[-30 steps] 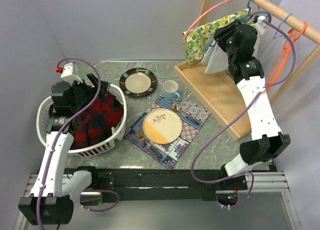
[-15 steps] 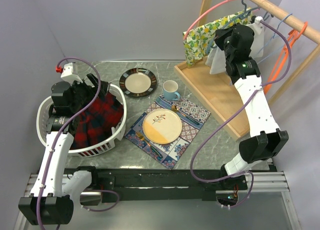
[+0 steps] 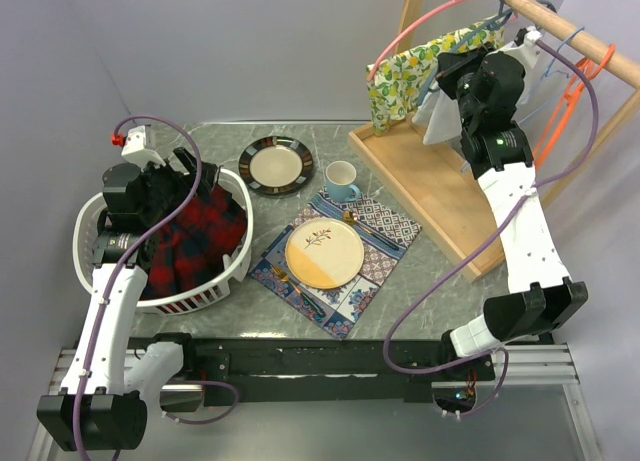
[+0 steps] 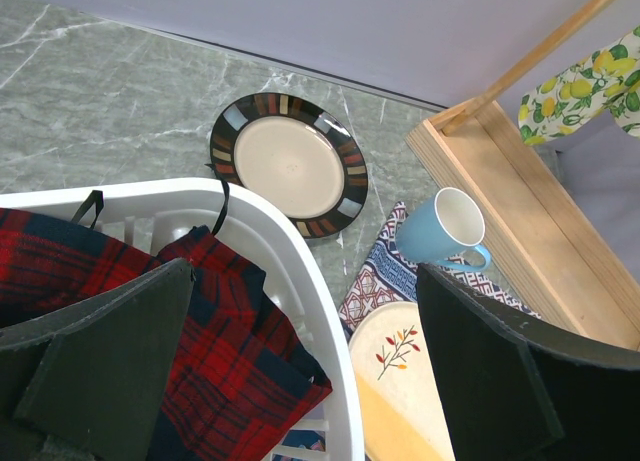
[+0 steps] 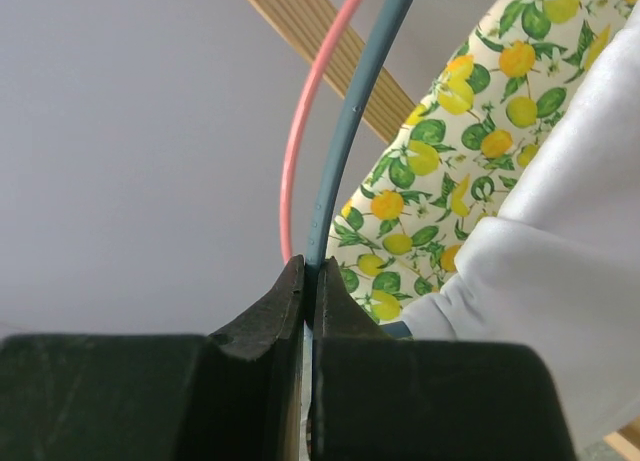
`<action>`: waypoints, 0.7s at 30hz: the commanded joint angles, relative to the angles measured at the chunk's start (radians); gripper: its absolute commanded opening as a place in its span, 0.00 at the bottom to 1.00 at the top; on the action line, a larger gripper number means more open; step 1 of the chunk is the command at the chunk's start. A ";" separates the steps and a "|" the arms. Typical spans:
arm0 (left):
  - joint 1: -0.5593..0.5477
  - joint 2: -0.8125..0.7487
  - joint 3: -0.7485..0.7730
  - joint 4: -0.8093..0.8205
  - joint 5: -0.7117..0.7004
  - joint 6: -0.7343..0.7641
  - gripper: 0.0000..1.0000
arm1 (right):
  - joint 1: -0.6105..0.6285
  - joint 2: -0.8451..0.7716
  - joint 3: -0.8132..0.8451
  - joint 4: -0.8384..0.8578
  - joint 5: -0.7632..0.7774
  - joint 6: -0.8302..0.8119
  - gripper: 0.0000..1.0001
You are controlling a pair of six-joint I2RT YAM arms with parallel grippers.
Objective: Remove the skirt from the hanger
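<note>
Clamping my right fingers (image 5: 285,301) on the blue-grey hanger (image 5: 340,151); left fingers (image 4: 110,341) apart. The lemon-print skirt (image 5: 440,151) beside the hanger looks soft, light; I'd grab its hem.

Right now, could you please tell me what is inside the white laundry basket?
A red-and-dark plaid garment with black straps lies in the basket. Its floor and anything beneath the fabric are covered.
</note>
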 commanded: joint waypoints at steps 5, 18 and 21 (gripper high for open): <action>-0.004 -0.025 -0.003 0.028 0.017 0.005 0.99 | 0.011 -0.073 0.017 0.085 -0.017 -0.062 0.00; -0.002 -0.027 -0.006 0.033 0.024 0.008 0.99 | 0.093 -0.287 -0.192 -0.003 -0.019 -0.007 0.00; -0.004 -0.024 -0.008 0.041 0.051 0.006 0.99 | 0.103 -0.355 -0.253 -0.021 -0.065 0.003 0.00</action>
